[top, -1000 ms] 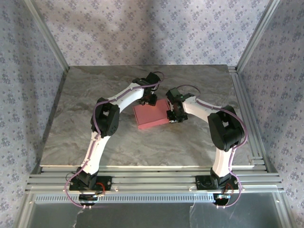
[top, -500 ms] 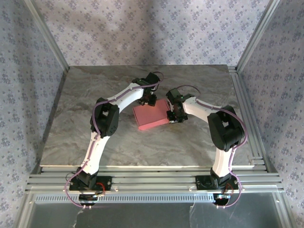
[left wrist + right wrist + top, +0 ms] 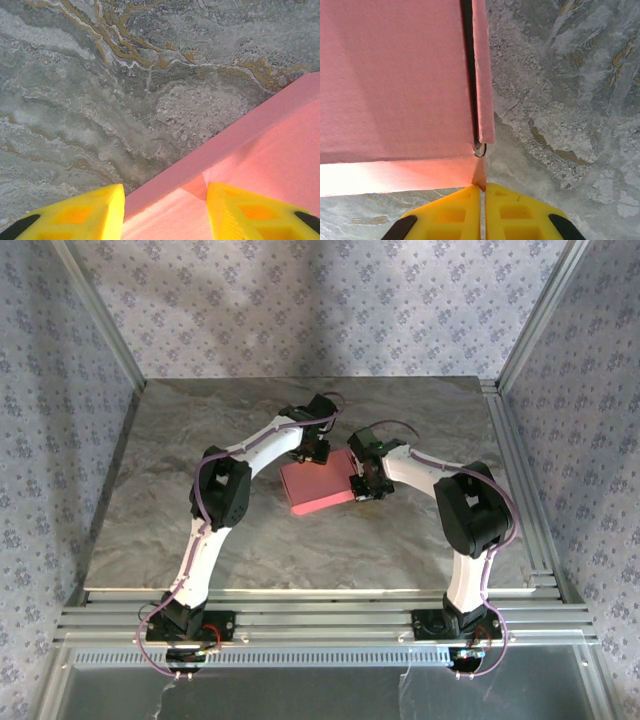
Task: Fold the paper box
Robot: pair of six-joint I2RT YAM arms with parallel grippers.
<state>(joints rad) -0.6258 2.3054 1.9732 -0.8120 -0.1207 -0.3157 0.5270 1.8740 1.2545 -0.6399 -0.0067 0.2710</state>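
- Right pincer (image 3: 482, 194) — closed tight on a thin corner edge of the paper box (image 3: 318, 488).
- Left pincer (image 3: 161, 202) — fingers parted, straddling the box's far edge, with wide surface (image 3: 180, 470) around.

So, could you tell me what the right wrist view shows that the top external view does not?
Right wrist view: the right gripper closed on a thin corner of the pink box, and a side flap standing slightly off its wall. Top external view: the left gripper at the box's far edge, and patterned walls around the table. Both: the pink box lying on that marbled table.
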